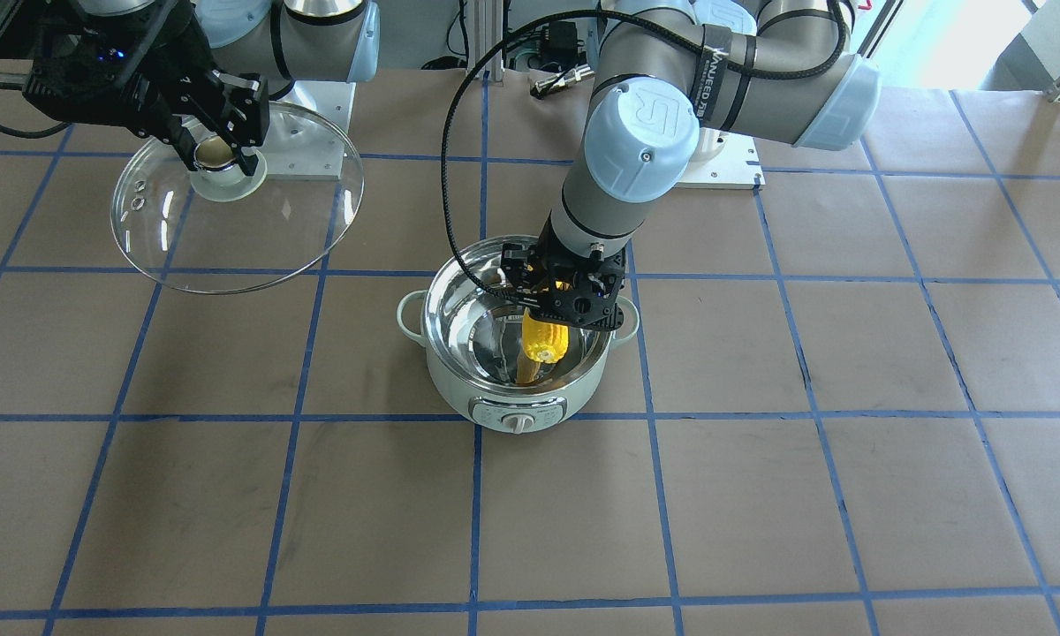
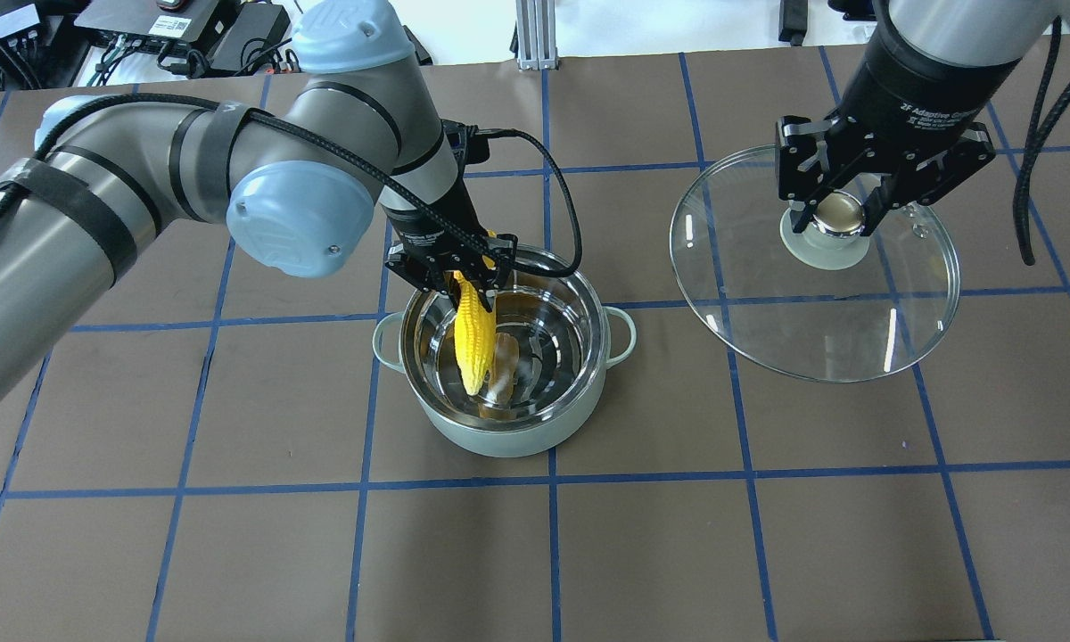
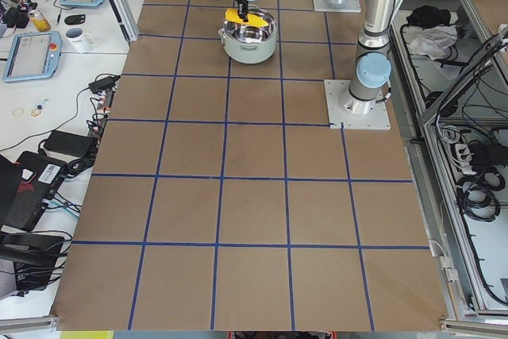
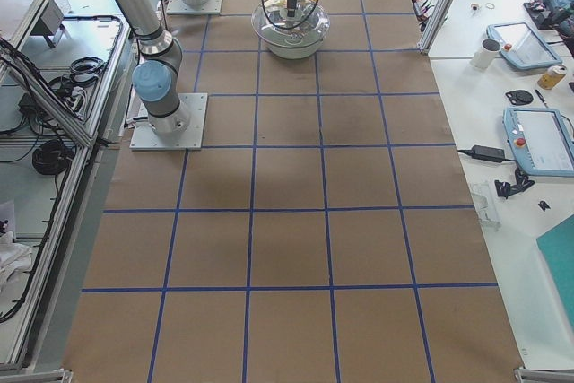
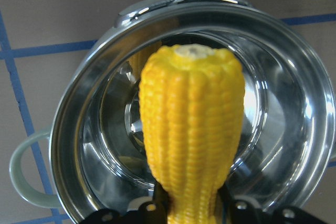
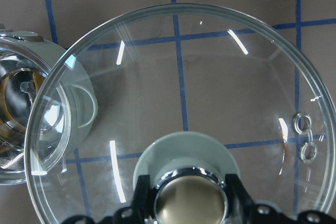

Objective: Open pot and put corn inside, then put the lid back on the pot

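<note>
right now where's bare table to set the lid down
The squares beneath the lid, on the pot's right-arm side, are bare, as is the whole stretch of table between pot and operators' edge. Crowded only over the pot, where the left jaws hold the corn.

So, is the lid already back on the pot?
No, the right gripper holds the lid by its knob, off to the side of the pot, which stands open.
</note>
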Available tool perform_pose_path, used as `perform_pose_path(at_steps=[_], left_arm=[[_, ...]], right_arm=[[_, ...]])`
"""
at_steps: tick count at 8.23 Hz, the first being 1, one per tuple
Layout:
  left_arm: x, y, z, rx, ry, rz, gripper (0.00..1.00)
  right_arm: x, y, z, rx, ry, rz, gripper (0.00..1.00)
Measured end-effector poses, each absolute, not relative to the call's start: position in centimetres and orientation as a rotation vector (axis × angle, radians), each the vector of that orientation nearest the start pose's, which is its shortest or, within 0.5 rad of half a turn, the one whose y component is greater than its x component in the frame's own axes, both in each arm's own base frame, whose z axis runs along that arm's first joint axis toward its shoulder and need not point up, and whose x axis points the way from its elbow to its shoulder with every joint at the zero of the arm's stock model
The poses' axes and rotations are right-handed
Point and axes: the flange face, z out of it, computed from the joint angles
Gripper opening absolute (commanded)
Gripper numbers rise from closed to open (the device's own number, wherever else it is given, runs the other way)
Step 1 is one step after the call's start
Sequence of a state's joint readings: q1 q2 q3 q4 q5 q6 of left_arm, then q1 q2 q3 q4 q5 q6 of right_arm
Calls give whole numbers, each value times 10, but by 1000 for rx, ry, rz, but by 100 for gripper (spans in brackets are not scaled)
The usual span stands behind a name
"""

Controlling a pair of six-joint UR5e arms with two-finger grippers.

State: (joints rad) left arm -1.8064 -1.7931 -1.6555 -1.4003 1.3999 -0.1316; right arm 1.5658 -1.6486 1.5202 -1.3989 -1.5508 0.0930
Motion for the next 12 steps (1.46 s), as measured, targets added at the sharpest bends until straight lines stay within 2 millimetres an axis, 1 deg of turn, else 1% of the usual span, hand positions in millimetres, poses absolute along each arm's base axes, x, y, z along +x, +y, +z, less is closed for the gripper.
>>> perform_pose_path(at_steps=[2,3,4,5,6,7,8,10,12], left_arm=[[-290,-501,324,196,3250,337,0],[-294,-500,318,212,3241,358,0],[-297,-499,313,214,3237,372,10],[-298,-500,310,212,3235,380,56],[-299,-500,307,220,3230,387,87],[-299,-501,303,226,3225,393,100],[-299,-502,302,227,3222,394,100],[-298,-502,306,213,3218,390,100],[-291,-501,318,202,3201,378,100]], right_arm=[[133,-452,533,152,3119,71,31],[133,-451,533,152,3118,71,31],[133,-451,533,152,3117,72,31],[133,-451,533,152,3117,73,31],[133,-450,534,152,3117,72,31],[134,-449,534,151,3115,74,31],[134,-448,534,151,3113,75,31],[134,-448,534,139,3113,77,31],[134,-447,534,134,3111,79,31]])
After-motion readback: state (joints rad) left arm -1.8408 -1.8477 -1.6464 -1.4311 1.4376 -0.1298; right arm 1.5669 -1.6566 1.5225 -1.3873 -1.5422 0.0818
